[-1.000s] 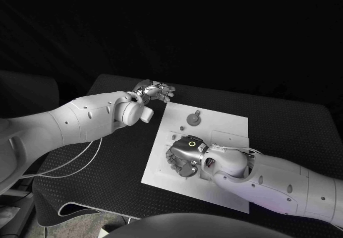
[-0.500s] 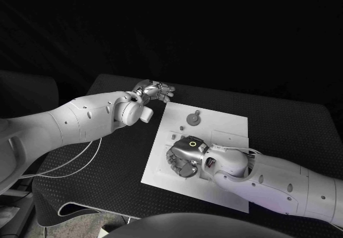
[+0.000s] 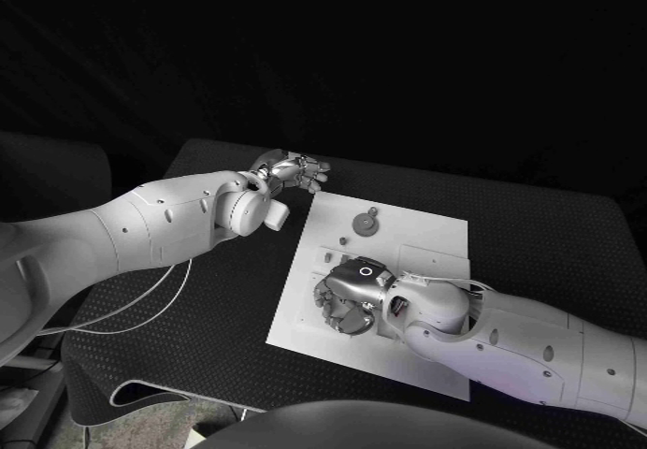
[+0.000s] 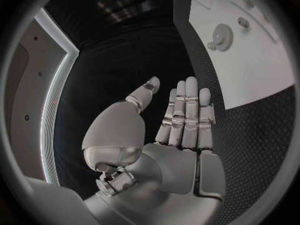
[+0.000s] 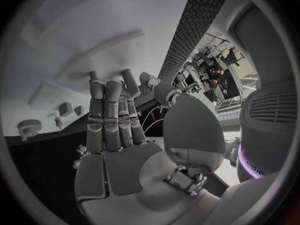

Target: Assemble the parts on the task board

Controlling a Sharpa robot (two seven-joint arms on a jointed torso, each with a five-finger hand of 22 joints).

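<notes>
Item one, the task board: a white plate lying flat in the middle of the black table, one corner pointing toward the left hand. I logged a round grey part with a raised hub standing on the board's far section, apart from both hands; the same part showed on the board from the left wrist camera, with a smaller stud just beside it. Item two, the left hand: held off the board above the table near the board's far corner, touching nothing I could see. From the wrist camera that hand was flat, its fingers straight and pressed side by side, the thumb set apart, nothing in its grasp. Item three, the right hand: palm down over the near-middle of the board. From its own wrist camera the hand was extended, its fingers straight and close together with their tips over the board's surface, the thumb standing off to one side. I could not tell whether the fingertips touched the board, and saw no part held.
</notes>
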